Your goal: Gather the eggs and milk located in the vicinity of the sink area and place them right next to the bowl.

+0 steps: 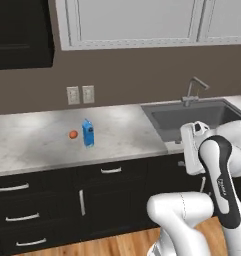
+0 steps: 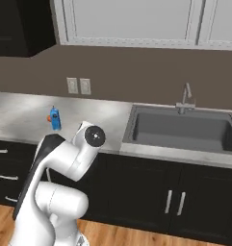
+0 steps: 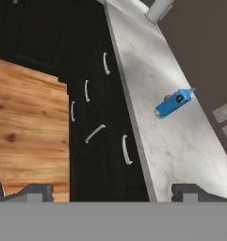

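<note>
One milk (image 1: 88, 133) carton, one sink (image 1: 202, 117).

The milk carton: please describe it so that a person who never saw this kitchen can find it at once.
Find the sink, then follow the marble counter to its left, toward the wall sockets. There the milk carton stands upright, blue and tall. The only thing beside it is a small round orange-red object.
</note>
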### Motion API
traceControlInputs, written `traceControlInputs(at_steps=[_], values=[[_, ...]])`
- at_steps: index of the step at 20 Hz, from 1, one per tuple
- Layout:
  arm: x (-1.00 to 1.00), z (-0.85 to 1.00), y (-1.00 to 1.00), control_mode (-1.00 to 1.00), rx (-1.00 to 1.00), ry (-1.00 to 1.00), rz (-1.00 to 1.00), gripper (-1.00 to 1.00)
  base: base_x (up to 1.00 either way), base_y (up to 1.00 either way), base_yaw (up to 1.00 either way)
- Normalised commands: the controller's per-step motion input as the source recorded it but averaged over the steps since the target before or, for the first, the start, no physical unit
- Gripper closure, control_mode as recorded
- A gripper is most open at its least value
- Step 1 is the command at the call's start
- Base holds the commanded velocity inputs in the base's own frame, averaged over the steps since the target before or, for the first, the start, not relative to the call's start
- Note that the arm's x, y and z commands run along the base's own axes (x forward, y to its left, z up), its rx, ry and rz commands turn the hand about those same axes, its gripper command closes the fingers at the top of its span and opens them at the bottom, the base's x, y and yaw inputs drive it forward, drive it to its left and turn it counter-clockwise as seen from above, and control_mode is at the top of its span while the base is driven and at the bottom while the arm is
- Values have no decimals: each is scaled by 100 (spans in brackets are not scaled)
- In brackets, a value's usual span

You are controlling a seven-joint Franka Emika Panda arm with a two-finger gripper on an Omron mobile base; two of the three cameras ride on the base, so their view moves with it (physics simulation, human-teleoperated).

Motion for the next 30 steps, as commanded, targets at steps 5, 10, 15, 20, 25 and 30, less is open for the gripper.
traceControlInputs(at_steps=[5,10,15,20,25,30], values=[[0,0,0,100,0,0,0,-100,0,80,0],[0,0,0,100,0,0,0,-100,0,66,0],[0,0,0,100,0,0,0,-100,7,30,-3],[0,0,0,100,0,0,0,-100,43,0,-6],[0,0,0,100,0,0,0,-100,62,3,-5],[0,0,0,100,0,0,0,-100,43,19,-1]])
